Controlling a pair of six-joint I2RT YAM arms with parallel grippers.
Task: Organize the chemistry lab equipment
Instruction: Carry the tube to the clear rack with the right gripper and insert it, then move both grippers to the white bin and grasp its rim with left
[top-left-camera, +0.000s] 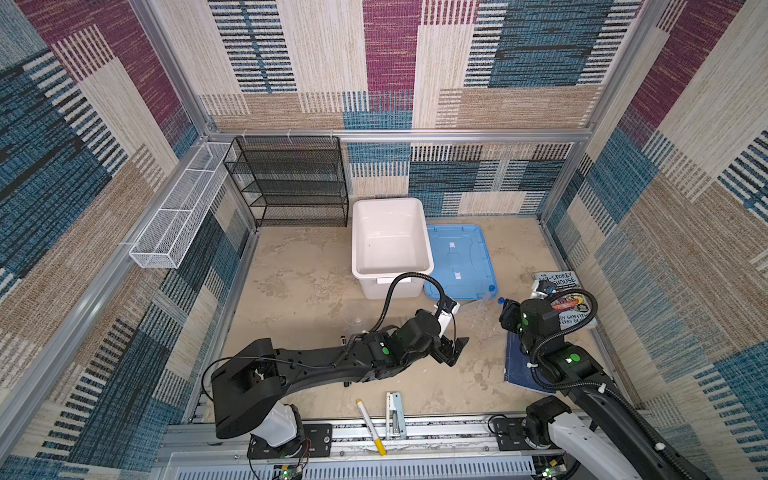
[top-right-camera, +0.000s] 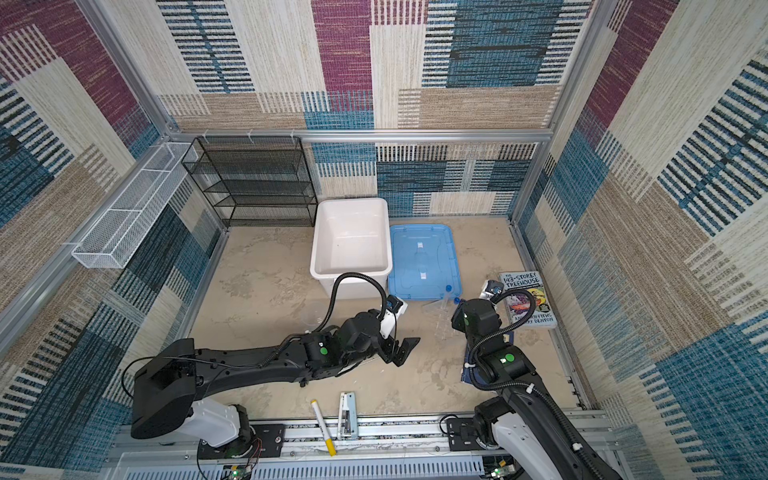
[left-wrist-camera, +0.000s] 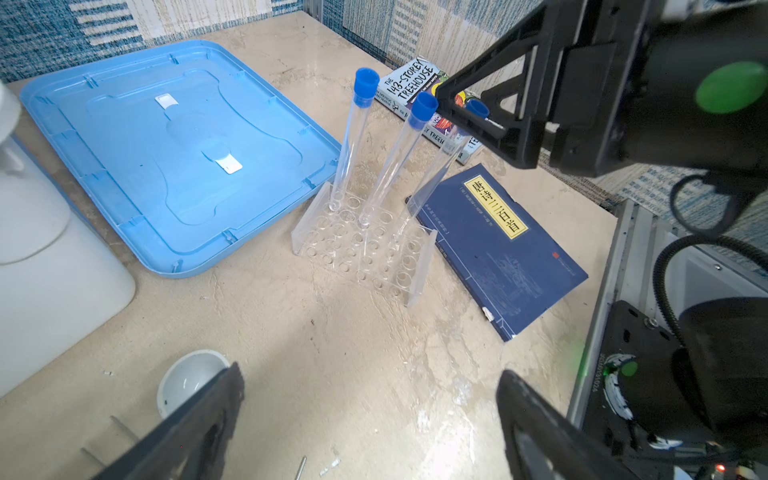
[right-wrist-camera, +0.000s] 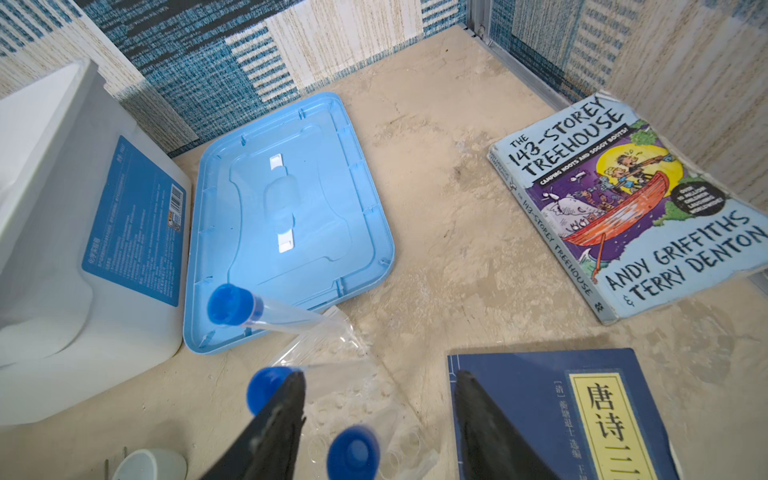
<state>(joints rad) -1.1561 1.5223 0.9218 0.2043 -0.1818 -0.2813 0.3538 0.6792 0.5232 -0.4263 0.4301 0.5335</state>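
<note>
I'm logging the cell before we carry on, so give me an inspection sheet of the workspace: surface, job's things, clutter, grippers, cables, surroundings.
Surface: beige mottled tabletop, scuffed.
Job's things: three test tubes leaning in the clear rack; beaker and white dish loose on the table.
Clutter: blue book, illustrated book, yellow-tipped marker, blue lid, white bin.
Grippers: left gripper open, empty; right gripper open, one tube's cap between its fingers.
Cables: black hoses loop at both wrists; no snag seen.
Surroundings: patterned walls, black mesh shelf, white wire basket.
</note>
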